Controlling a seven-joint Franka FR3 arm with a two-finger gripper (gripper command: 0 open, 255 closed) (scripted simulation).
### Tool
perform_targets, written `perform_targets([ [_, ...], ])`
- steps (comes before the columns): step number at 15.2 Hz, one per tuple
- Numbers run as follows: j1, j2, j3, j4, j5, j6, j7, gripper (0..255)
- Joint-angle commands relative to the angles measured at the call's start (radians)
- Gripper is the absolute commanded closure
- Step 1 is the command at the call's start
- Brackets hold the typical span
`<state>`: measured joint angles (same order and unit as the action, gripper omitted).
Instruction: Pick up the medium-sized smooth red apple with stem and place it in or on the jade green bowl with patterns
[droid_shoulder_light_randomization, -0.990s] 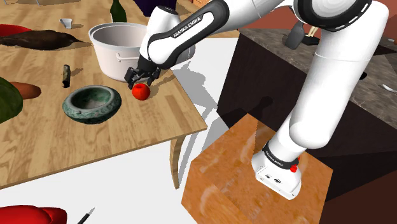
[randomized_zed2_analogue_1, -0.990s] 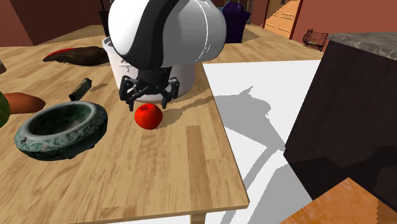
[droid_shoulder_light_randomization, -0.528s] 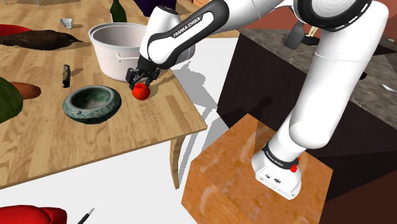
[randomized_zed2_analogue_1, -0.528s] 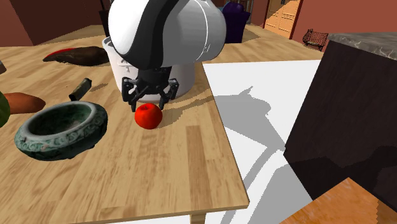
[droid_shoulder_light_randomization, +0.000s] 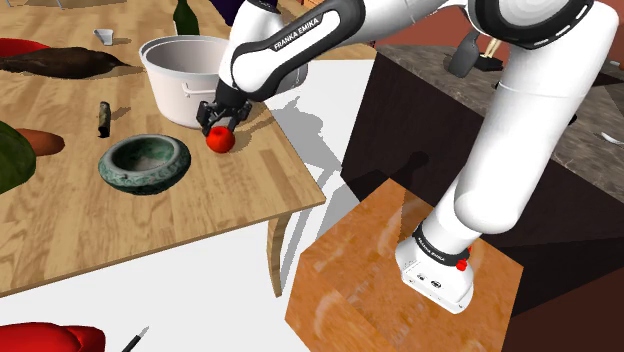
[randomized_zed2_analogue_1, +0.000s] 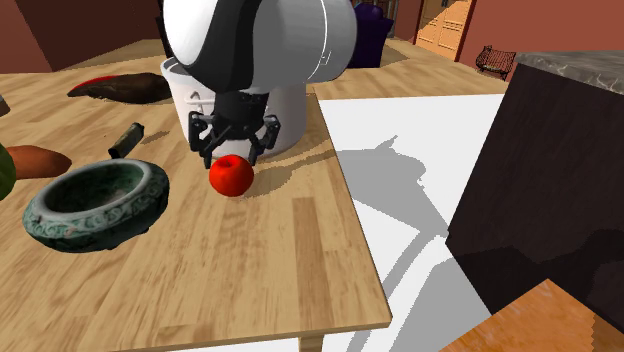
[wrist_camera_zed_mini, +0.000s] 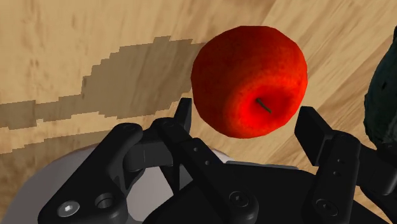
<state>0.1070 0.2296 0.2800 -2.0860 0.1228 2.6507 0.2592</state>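
One red apple (wrist_camera_zed_mini: 249, 79) sits clasped in the gripper (wrist_camera_zed_mini: 245, 119).

The light wooden bench (droid_shoulder_light_randomization: 200, 215) was pretty cluttered. A big white pot (droid_shoulder_light_randomization: 185, 70) with side handles sat toward the back, with a dark green bottle (droid_shoulder_light_randomization: 184, 17) standing behind it. A small dark cylinder (droid_shoulder_light_randomization: 102, 117) lay on its side, near the pot. A long dark lump (droid_shoulder_light_randomization: 65, 62) stretched along the far edge. Off the bench, a dark cabinet (randomized_zed2_analogue_1: 540, 190) stood on the white floor (randomized_zed2_analogue_1: 400, 150).
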Motion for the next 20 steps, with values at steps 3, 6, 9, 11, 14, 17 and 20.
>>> perform_targets([
  [3,-0.003,-0.032,0.002,0.015,0.005,-0.047,0.001,255],
  [6,-0.006,-0.054,0.003,0.03,0.008,-0.083,0.003,255],
  [9,-0.007,-0.075,0.003,0.047,0.011,-0.12,0.005,255],
  [11,-0.009,-0.088,0.003,0.059,0.012,-0.145,0.007,255],
  [14,-0.01,-0.105,0.003,0.08,0.014,-0.183,0.009,255],
  [17,-0.012,-0.122,0.003,0.102,0.015,-0.22,0.012,255],
  [20,-0.013,-0.136,0.003,0.126,0.015,-0.258,0.015,255],
])
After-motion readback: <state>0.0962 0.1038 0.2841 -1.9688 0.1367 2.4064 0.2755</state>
